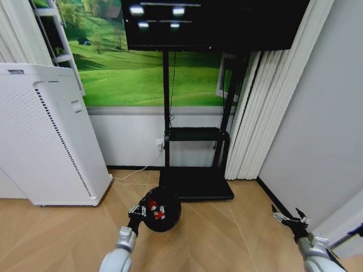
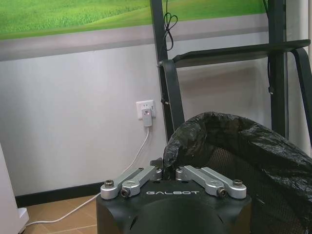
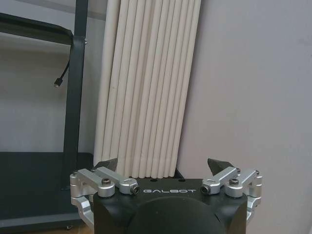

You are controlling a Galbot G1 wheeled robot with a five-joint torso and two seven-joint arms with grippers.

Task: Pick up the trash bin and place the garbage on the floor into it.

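The trash bin [image 1: 161, 211] is a small black round bin lined with a black bag, held above the wooden floor in front of me. My left gripper [image 1: 136, 213] is shut on its near-left rim; in the left wrist view the gripper [image 2: 168, 170] pinches the bag-covered rim of the trash bin [image 2: 243, 146]. Red-and-white garbage [image 1: 155, 210] lies inside the bin. My right gripper [image 1: 290, 217] hangs open and empty at the lower right, near the grey wall. In the right wrist view the gripper [image 3: 165, 168] has its jaws spread wide.
A tall white perforated appliance [image 1: 45, 136] stands at the left. A black TV stand [image 1: 195, 184] with a flat base sits straight ahead against the wall, with white curtains [image 1: 264, 113] to its right. A white cable [image 1: 136, 170] runs from a wall socket [image 2: 146, 109].
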